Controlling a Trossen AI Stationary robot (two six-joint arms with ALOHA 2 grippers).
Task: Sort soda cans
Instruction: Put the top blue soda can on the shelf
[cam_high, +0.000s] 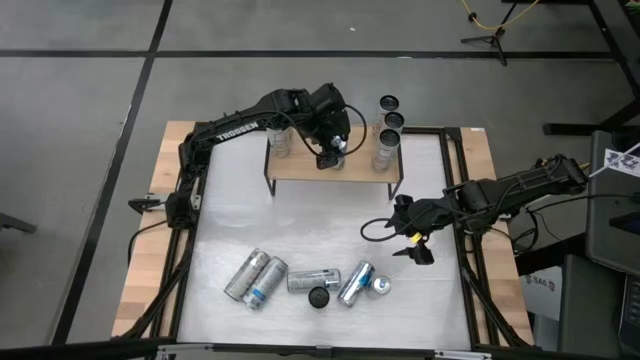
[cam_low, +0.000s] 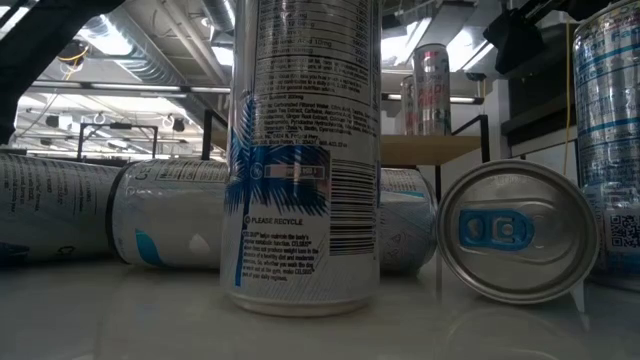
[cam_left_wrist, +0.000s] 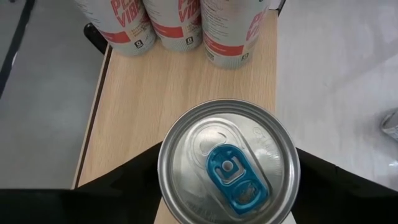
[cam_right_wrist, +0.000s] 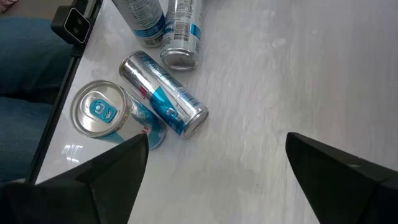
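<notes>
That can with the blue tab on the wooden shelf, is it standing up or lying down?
Standing up: the can shows its round top and blue tab, resting on the wooden shelf.

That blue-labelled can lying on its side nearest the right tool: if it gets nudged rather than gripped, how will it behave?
The lying can would probably roll, since its round wall rests on the smooth white table. It touches the upright can, which may block rolling that way. Its slick metal skin could slip between the right tool fingers, now open.
</notes>
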